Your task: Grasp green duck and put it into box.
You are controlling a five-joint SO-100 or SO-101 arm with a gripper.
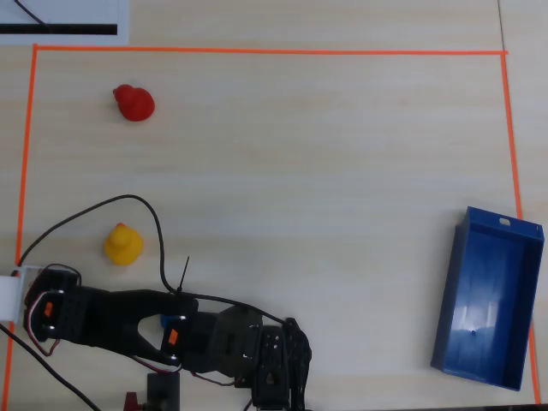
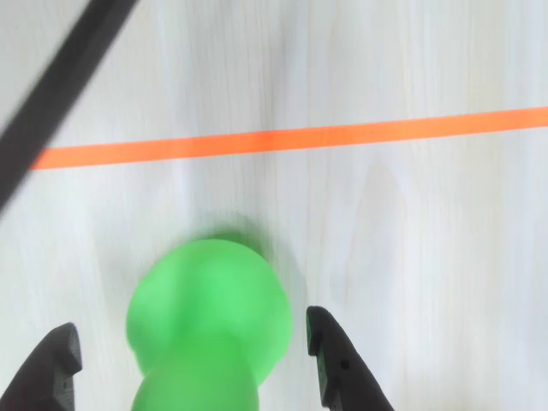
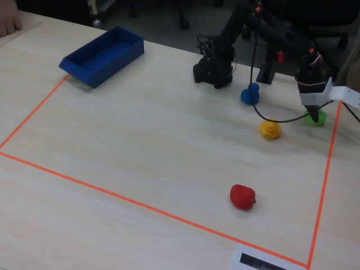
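The green duck [image 2: 210, 317] stands on the table just inside the orange tape line, blurred in the wrist view. My gripper [image 2: 192, 325] is open around it, one dark finger [image 2: 56, 364] well clear on the left and the other finger [image 2: 330, 355] close on the right. In the fixed view the gripper [image 3: 315, 115] points down over the green duck [image 3: 318, 119] near the right tape edge. The arm hides the duck in the overhead view. The dark-blue box [image 1: 448, 295] lies far off at the right of the overhead view, and its wall [image 3: 107, 70] shows at top left in the fixed view.
A yellow duck [image 1: 123, 244] [image 3: 270, 129] sits close to the arm, a blue duck [image 3: 250, 94] near the arm's base [image 3: 214, 70], and a red duck [image 1: 134, 103] [image 3: 242, 197] farther out. Orange tape [image 2: 282, 139] frames the work area. Black cables [image 1: 103, 208] trail by the arm.
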